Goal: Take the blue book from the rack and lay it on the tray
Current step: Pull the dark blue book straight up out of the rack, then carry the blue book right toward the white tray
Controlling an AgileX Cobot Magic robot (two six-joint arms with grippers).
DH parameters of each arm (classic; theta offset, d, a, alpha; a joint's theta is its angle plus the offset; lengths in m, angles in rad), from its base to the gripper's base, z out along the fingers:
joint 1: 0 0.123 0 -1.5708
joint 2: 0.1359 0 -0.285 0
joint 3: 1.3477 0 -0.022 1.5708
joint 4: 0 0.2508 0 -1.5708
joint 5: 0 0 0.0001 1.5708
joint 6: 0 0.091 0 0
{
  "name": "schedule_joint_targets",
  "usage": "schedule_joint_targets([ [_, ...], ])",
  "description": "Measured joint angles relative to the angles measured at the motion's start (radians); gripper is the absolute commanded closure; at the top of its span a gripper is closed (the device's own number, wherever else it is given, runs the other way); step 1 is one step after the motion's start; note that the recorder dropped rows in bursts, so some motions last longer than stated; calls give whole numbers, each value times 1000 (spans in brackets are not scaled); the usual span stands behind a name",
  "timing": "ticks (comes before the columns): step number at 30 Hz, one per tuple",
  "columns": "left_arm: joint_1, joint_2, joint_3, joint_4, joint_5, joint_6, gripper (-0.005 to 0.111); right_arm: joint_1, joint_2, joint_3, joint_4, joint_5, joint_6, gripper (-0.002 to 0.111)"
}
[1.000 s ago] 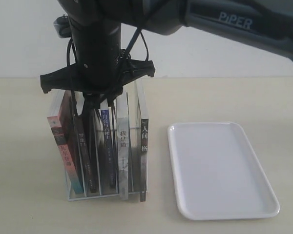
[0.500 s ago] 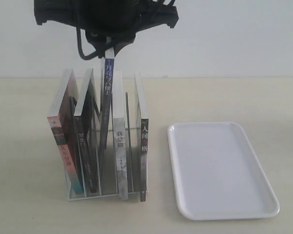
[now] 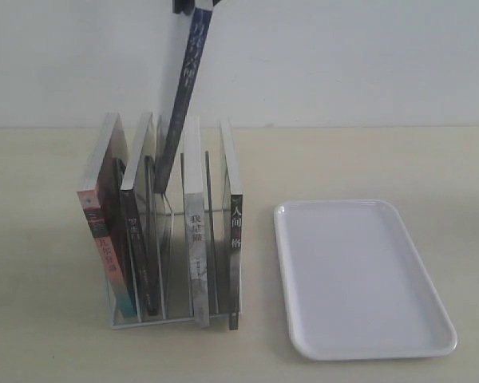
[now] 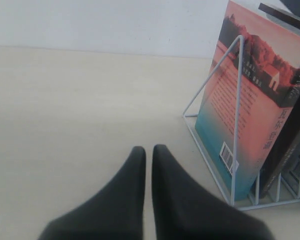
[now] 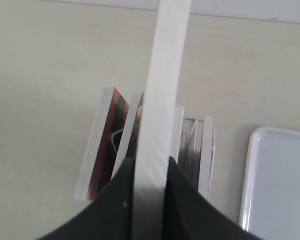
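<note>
Pale table [image 3: 48, 239], white wall [image 3: 343, 64] behind. The blue book [image 3: 185, 96] hangs almost upright, slightly tilted, its lower end down between the other books [image 3: 195, 231] in the rack [image 3: 168, 317]. My right tool [image 5: 151, 170] pinches its top edge; my left tool [image 4: 147, 152] is pressed together, empty, near the rack's end. The tray [image 3: 359, 275] lies on the right arm's side, so I judge the book's long axis must swing flat.

Smooth, faintly glossy white plastic is shown on the tray [image 3: 359, 275]. Thin white-coated wire is seen forming the rack [image 4: 237, 115]. A slightly glossy dark spine is presented by the blue book [image 3: 184, 88], its page edge plain matt paper. The table [image 3: 48, 327] is rendered pale and matt; the right gripper [image 5: 151, 169], matt black.
</note>
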Motion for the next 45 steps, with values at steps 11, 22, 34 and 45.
schedule_joint_targets([
  [11, 0, 0, 0, 0, 0, 0, 103, 0, -110, 0, -54, 4, 7, 109],
  [22, 0, 0, 0, 0, 0, 0, 103, 0, -210, 0, -93, 9, -18, 109],
  [34, 0, 0, 0, 0, 0, 0, 103, 0, -233, 2, -100, 9, -244, 109],
  [45, 0, 0, 0, 0, 0, 0, 103, 0, -305, 2, -146, 13, -390, 109],
])
